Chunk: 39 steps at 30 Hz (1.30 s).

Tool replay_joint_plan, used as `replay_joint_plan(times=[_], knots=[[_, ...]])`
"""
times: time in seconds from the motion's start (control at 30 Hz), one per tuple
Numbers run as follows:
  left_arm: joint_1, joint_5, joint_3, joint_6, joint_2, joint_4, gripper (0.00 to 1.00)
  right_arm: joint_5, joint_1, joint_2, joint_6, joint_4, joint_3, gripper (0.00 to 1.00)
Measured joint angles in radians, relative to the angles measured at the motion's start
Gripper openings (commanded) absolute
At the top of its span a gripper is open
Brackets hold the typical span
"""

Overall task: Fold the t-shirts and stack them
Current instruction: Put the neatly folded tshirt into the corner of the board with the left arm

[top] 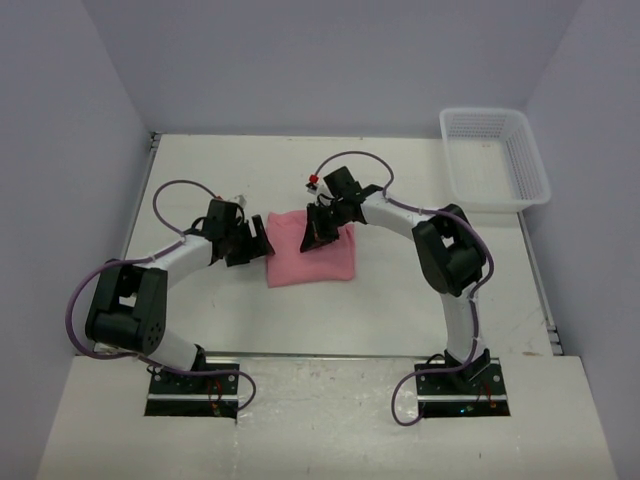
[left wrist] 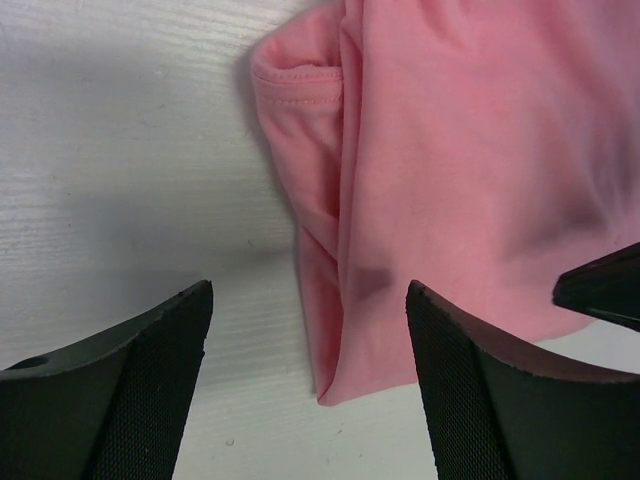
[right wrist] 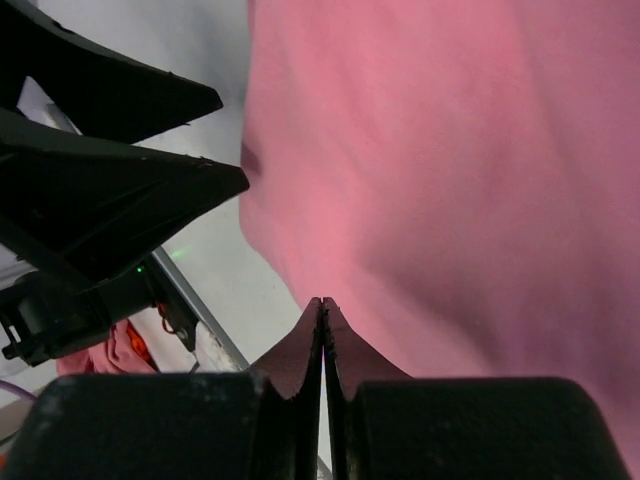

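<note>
We judged the t-shirt (top: pixel 312 265) light, soft and limp, likely to sag open unless taken by a folded edge where the layers bunch; its nine o'clock edge, with a sleeve hem showing, looked the best hold. It lay folded into a compact rectangle at the centre of the table (top: pixel 400 310). Our left gripper (top: pixel 257 240) sat low at that edge, elbow bent, fingers (left wrist: pixel 150 380) spread wide astride the fold. Our right gripper (top: pixel 318 228), reaching in from three o'clock, hung over the shirt's twelve o'clock part, fingers pressed together, no cloth seen between them
</note>
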Motion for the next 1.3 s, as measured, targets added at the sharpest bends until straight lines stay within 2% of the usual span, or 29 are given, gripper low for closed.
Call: replay_joint_plan(times=[0.37, 0.93, 1.3], knots=[[0.0, -0.028, -0.007, 0.001, 0.0, -0.003, 0.83, 0.092, 0.013, 0.032, 0.026, -0.031, -0.016, 0.0], [0.003, 0.147, -0.027, -0.027, 0.076, 0.193, 0.84, 0.147, 0.013, 0.034, 0.062, -0.038, -0.068, 0.0], [0.005, 0.099, 0.006, -0.026, 0.086, 0.139, 0.83, 0.149, 0.013, 0.034, 0.071, -0.036, -0.068, 0.0]])
